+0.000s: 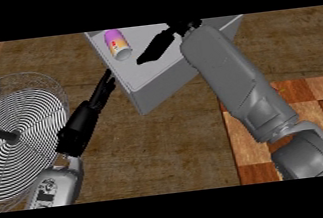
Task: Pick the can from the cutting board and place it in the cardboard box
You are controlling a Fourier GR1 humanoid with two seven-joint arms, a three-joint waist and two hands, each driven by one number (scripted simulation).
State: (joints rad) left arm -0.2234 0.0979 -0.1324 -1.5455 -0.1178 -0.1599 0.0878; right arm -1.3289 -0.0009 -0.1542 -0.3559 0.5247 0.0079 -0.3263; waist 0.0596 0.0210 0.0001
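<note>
Purple-and-white can: the small cylindrical can (pixel 118 43) lies on its side inside the grey, open-topped box (pixel 163 83), near the box's far left corner.
Grey box: it stands on the brown wooden counter (pixel 161 146), turned at an angle; it looks grey rather than cardboard brown.
Right hand: the black right hand (pixel 158 43) hovers over the box's interior, right of the can and apart from it, fingers straight and holding nothing.
Left hand: the black left hand (pixel 90 114) points up toward the box's near left wall, fingers extended; whether they touch it is hard to tell.
Cutting board: the checkered wooden cutting board (pixel 317 108) lies at right, under the grey right forearm.
Wire racks: two round metal wire racks (pixel 18 132) sit at left.
</note>
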